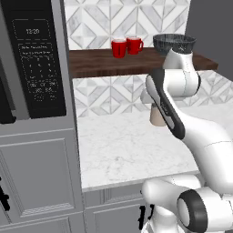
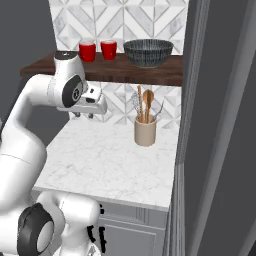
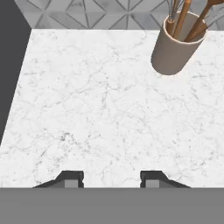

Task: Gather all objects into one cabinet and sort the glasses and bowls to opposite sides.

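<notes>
On the dark-brown shelf board, the cabinet (image 1: 98,64) (image 2: 47,67), stand two red mugs (image 1: 119,48) (image 1: 135,45) side by side, also seen from the right (image 2: 87,51) (image 2: 108,49). The dark netted bowl (image 1: 174,43) (image 2: 148,52) sits to their right on the same board. The glasses are out of view. My gripper (image 2: 83,115) (image 3: 111,177) hangs under the shelf, pointing down at the marble counter. Its fingers are apart and nothing is between them.
A tan utensil holder (image 2: 145,132) (image 3: 177,52) (image 1: 157,117) with wooden spoons stands on the white marble counter (image 1: 127,145) by the backsplash. A black microwave (image 1: 38,59) in a tall grey unit bounds the left. A dark tall panel (image 2: 220,125) bounds the right.
</notes>
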